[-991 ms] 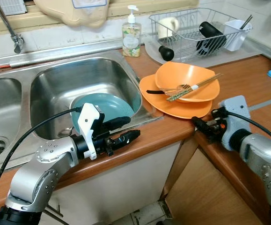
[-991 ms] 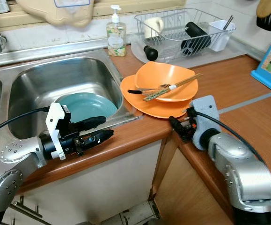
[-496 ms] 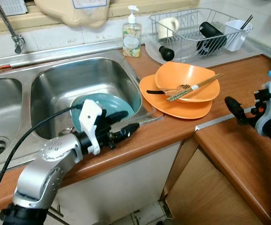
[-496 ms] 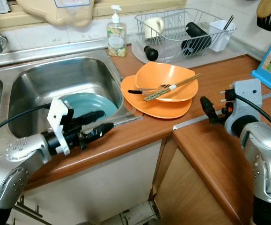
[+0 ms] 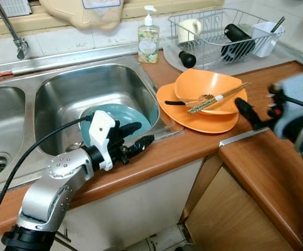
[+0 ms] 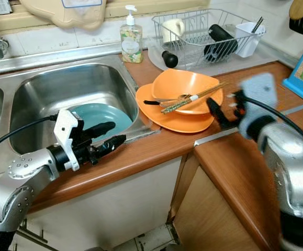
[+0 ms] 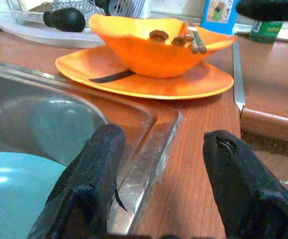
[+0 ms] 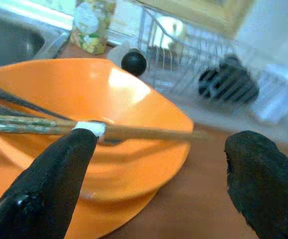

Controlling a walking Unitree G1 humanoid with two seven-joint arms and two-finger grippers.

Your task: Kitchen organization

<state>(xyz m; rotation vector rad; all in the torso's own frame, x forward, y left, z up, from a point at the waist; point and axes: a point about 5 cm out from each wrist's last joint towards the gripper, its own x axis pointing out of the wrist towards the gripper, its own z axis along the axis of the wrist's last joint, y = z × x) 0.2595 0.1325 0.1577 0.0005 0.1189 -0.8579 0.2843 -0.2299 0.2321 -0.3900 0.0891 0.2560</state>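
A wooden kitchen counter (image 5: 277,172) runs along a tiled wall, with a double steel sink (image 5: 88,91) set into it on the left. A teal plate (image 5: 121,116) lies in the right-hand basin, toward its near right corner. At the far side stand a soap bottle (image 5: 148,39) and a wire dish rack (image 5: 224,31) that holds a cup, a dark bottle and a white cutlery holder.

Just right of the sink, an orange plate (image 5: 193,116) sits on the counter with an orange bowl (image 5: 209,90) resting on it. A pair of chopsticks (image 5: 217,98) lies across the bowl's rim, along with other utensils, and a dark-handled one reaches out to the left over the plate.

The left gripper (image 5: 135,137) hovers over the near right edge of the sink with its fingers (image 7: 91,174) spread apart, holding nothing; the teal plate lies just beyond and below it, and the orange dishes sit farther off to its right.

The right gripper (image 6: 220,112), blurred, hangs just right of the orange bowl, near its rim. Its fingers (image 8: 54,174) are wide apart and empty, pointing left at the bowl, with the chopsticks' far ends directly before them.
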